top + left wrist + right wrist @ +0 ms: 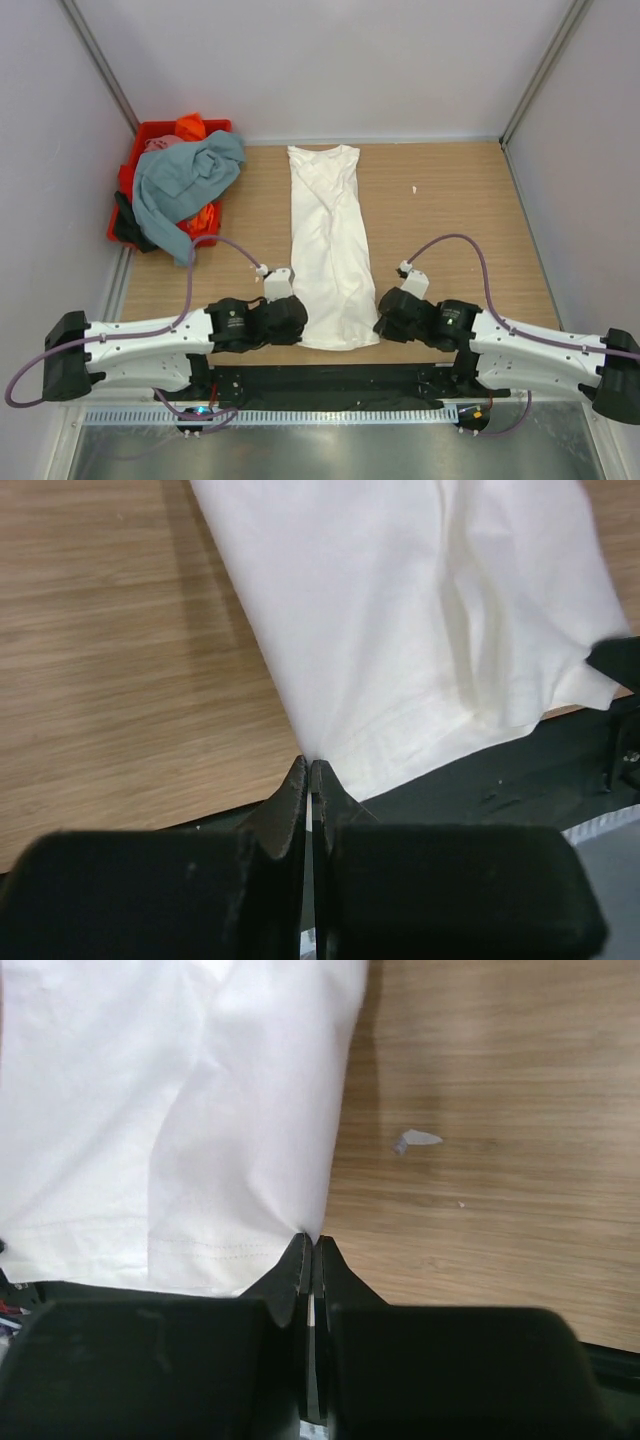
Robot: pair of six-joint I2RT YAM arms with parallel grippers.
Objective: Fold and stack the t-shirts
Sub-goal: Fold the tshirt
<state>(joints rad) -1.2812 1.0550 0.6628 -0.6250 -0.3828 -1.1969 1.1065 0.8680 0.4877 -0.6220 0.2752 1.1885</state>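
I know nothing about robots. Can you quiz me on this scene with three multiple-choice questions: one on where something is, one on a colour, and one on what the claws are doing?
1. Where on the table is the red crate?
A. far left corner
B. centre
C. near right corner

2. What colour is the t-shirt draped over the crate's heap?
A. pink
B. grey-blue
C. black

3. How are the left claw and right claw?
A. both wide open
B. both shut on the white t-shirt
C. one open, one shut

Answers:
1 A, the crate sits at the far left of the table.
2 B, the grey-blue t-shirt covers most of the heap.
3 B, each claw's fingers are pressed together on a near hem corner.
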